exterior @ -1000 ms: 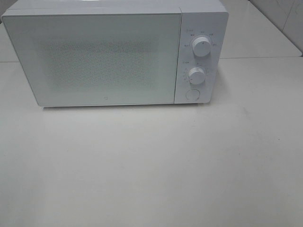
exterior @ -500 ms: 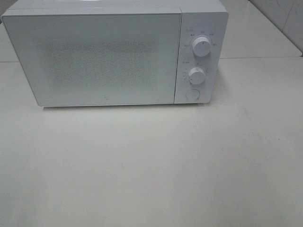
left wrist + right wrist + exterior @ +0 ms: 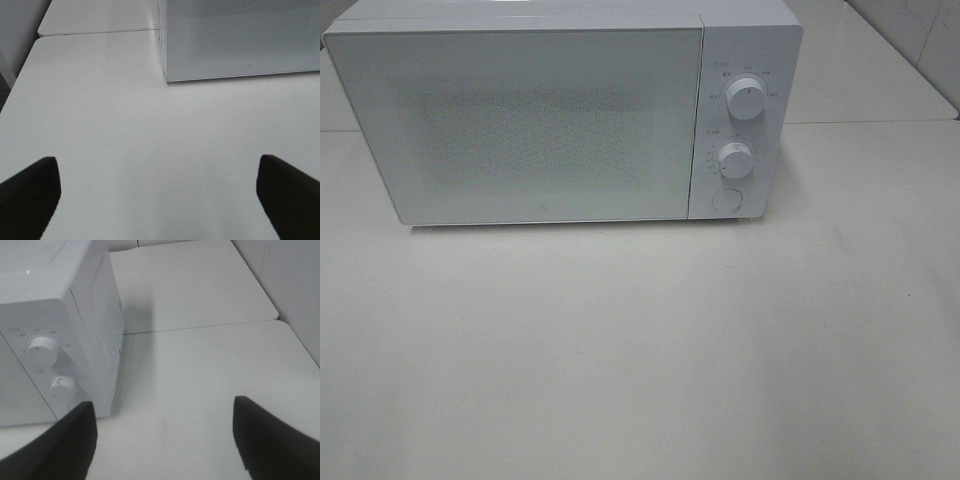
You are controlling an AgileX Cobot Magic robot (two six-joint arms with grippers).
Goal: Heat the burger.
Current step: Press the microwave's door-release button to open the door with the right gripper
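Note:
The burger is out of view in every frame. A white microwave (image 3: 560, 110) stands at the back of the white table (image 3: 640, 340) with its door shut; two knobs and a round button sit on its right panel (image 3: 735, 130). Neither gripper shows in the exterior view. In the left wrist view my left gripper (image 3: 160, 195) is open and empty over bare table, in front of the microwave's lower left corner (image 3: 167, 75). In the right wrist view my right gripper (image 3: 162, 435) is open and empty, beside the microwave's knob panel (image 3: 47, 365).
A seam (image 3: 870, 122) runs across the table where two tabletops meet behind the microwave. The table's left edge (image 3: 20, 80) shows in the left wrist view. A wall (image 3: 290, 285) rises at the right.

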